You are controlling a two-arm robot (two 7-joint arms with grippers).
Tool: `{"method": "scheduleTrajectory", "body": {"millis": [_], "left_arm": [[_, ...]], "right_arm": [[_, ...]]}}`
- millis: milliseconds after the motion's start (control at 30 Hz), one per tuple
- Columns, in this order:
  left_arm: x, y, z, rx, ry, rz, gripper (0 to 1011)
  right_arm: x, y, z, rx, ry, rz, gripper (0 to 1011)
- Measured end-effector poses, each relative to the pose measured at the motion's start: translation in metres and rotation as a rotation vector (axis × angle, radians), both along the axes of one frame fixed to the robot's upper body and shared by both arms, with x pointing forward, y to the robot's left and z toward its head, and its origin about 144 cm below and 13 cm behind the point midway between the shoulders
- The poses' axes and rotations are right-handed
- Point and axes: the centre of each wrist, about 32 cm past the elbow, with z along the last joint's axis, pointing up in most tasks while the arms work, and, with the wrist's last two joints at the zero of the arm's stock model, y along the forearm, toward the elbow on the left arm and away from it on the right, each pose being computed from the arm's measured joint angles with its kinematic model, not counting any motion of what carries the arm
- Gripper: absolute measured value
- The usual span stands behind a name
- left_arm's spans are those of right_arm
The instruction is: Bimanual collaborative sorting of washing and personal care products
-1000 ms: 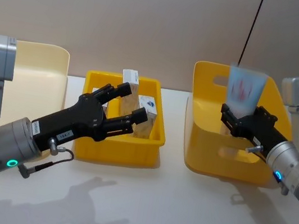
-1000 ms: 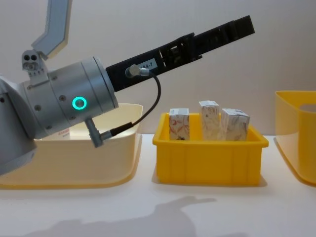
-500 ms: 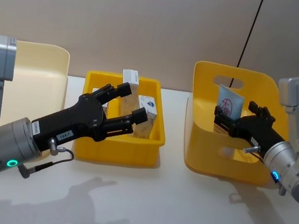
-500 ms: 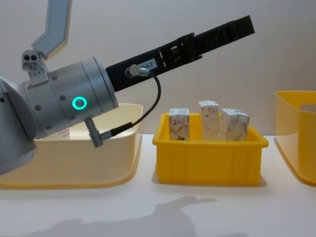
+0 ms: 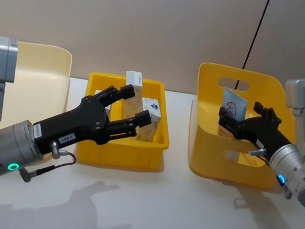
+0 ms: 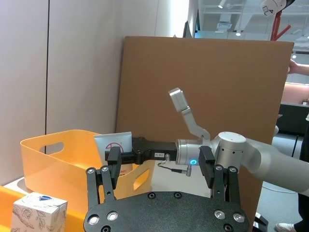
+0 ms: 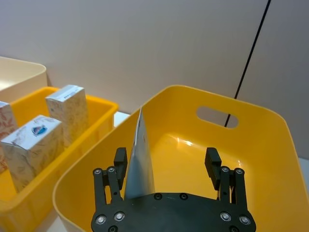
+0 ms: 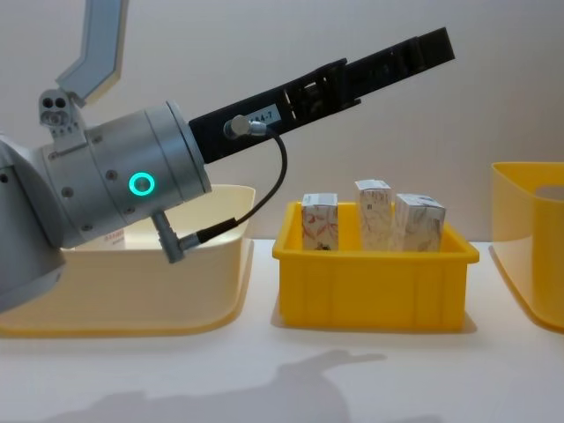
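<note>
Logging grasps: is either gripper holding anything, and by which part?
Nothing held. Right gripper is open, light-blue tube loose between its jaws; left gripper hovers open above the cartons.

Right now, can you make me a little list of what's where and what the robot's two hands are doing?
Left gripper: fingers open, above the small yellow plastic tray
Tray contents: three small white cartons with red-brown swirls, upright
Right gripper: fingers open, inside the tall yellow plastic bin
Bin contents: one light-blue squeeze tube with a red round logo, standing between the fingers
</note>
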Motion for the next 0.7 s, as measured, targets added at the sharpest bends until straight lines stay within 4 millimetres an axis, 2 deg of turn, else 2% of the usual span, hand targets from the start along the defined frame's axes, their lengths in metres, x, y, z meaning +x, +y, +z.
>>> {"method": "scheduleTrajectory", "body": {"millis": [367,700], "left_arm": [[0.0,0.0,0.0,0.0,0.0,0.0,1002],[0.0,0.0,0.0,0.0,0.0,0.0,1002]], "right_arm": [[-0.005,-0.002,0.004,0.028,-0.094,0.084,1001],[-0.019,-0.002,0.009,0.064,-0.173,0.169,1001]]}}
